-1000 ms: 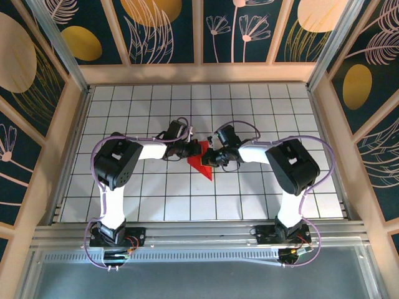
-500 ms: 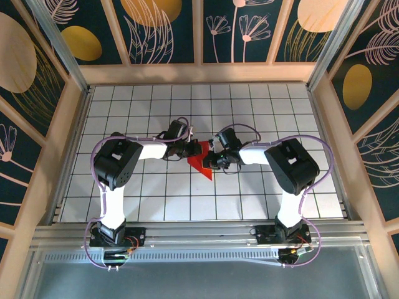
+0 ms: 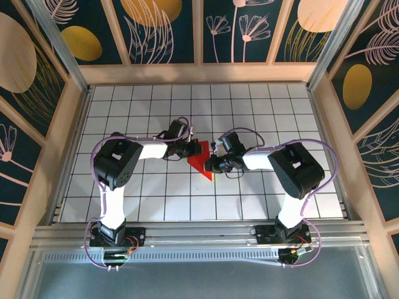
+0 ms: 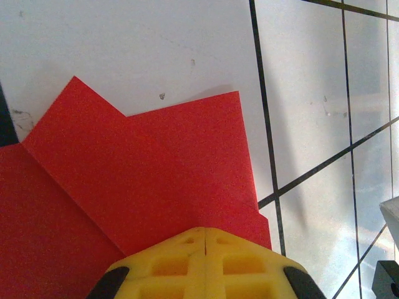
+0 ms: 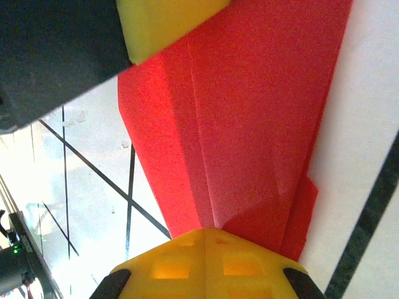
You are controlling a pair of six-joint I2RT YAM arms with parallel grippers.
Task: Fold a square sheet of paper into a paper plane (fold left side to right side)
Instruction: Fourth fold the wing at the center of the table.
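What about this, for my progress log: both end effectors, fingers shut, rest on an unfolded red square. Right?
No: the red paper is folded into overlapping flaps, as the left wrist view shows. The left end effector and right end effector do rest on it, fingers shut.

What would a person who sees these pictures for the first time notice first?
The folded red paper stands out, bright on the white grid table near its middle. The left gripper and right gripper meet over it from both sides. In the wrist views, shut yellow fingers sit right at the paper's creased layers.
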